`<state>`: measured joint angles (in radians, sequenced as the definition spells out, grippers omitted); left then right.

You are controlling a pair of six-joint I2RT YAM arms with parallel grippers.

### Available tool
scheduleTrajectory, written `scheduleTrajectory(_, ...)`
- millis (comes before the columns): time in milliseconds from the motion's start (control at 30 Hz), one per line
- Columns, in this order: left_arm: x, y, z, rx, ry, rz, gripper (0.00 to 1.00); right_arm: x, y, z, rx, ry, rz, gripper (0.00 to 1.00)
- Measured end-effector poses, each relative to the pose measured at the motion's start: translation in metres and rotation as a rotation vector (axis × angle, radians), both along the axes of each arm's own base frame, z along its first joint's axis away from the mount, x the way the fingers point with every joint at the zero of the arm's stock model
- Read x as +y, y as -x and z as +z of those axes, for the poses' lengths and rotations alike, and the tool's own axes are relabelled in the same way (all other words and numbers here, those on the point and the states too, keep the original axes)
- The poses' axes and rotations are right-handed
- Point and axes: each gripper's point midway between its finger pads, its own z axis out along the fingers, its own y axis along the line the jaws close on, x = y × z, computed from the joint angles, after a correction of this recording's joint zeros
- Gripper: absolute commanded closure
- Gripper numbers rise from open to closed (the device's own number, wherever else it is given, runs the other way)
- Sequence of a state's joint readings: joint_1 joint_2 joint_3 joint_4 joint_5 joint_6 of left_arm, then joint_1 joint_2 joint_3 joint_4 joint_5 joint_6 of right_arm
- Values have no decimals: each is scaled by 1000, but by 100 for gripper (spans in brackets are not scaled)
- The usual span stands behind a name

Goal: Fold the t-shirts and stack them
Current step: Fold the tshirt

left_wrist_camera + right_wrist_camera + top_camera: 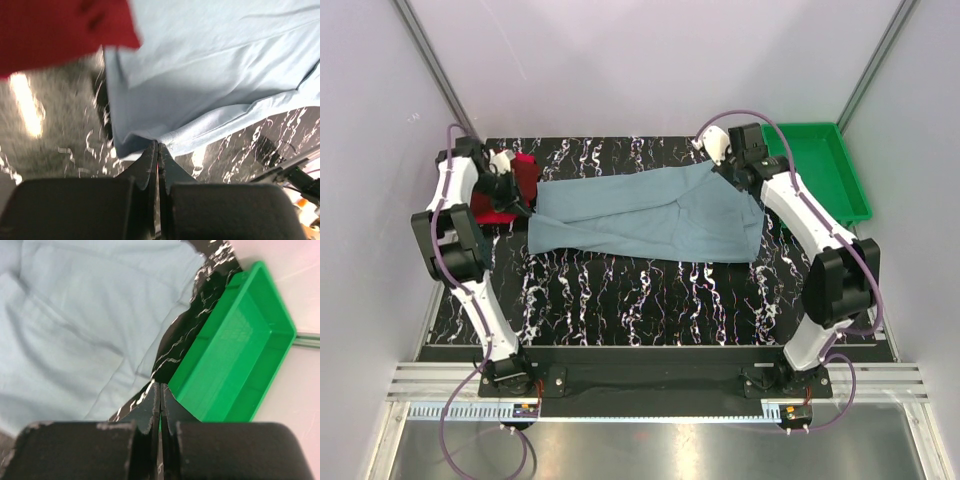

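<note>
Top view: a large dusty grey-blue cloth t-shirt lies spread and rumpled across the black marbled table, with a bright red folded t-shirt just beside its left end.

Left wrist: the left hand is clenched on the shirt's hem.

Right wrist: the right hand is clenched, between the shirt's edge and a green plastic tray.

No writing, brand, number or sign can be read in any view. The pale scale strip on the near rail, far behind both pincers at the arms' bases, carries fine tick marks, but any figures on it are too small to make out. The small coloured tags at the foot of each arm are likewise too small to read.
</note>
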<state>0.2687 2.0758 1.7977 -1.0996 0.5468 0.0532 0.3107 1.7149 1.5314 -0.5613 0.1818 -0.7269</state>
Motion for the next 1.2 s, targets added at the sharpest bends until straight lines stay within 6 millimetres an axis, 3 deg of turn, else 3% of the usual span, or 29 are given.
scheduleTrajectory(267, -8, -21, -10, -28, -16, -48, 100, 11, -36, 9, -30, -47, -25, 100)
scheduleTrajectory(367, -5, -20, -14, -16, -19, -47, 100, 13, -34, -2, 17, -82, -56, 65)
scheduleTrajectory(433, -5, -20, -16, -13, -19, -45, 100, 14, -25, -20, 85, -111, -84, 50)
scheduleTrajectory(467, -5, -20, -16, -14, -19, -46, 100, 14, -20, -32, 124, -129, -96, 48)
scheduleTrajectory(600, -4, -20, -16, -18, -18, -52, 100, 6, 10, -85, 333, -213, -157, 45)
scheduleTrajectory(733, -4, -21, -17, -23, -16, -57, 100, -22, 5, -116, 440, -342, -293, 44)
scheduleTrajectory(933, -4, -20, -20, -29, -21, -73, 100, -62, -30, -130, 462, -490, -427, 46)
scheduleTrajectory(1033, -6, -18, -22, -25, -22, -85, 100, -59, -37, -133, 482, -557, -420, 47)
scheduleTrajectory(1200, -7, -16, -25, -23, -26, -100, 100, -38, -33, -136, 565, -672, -366, 48)
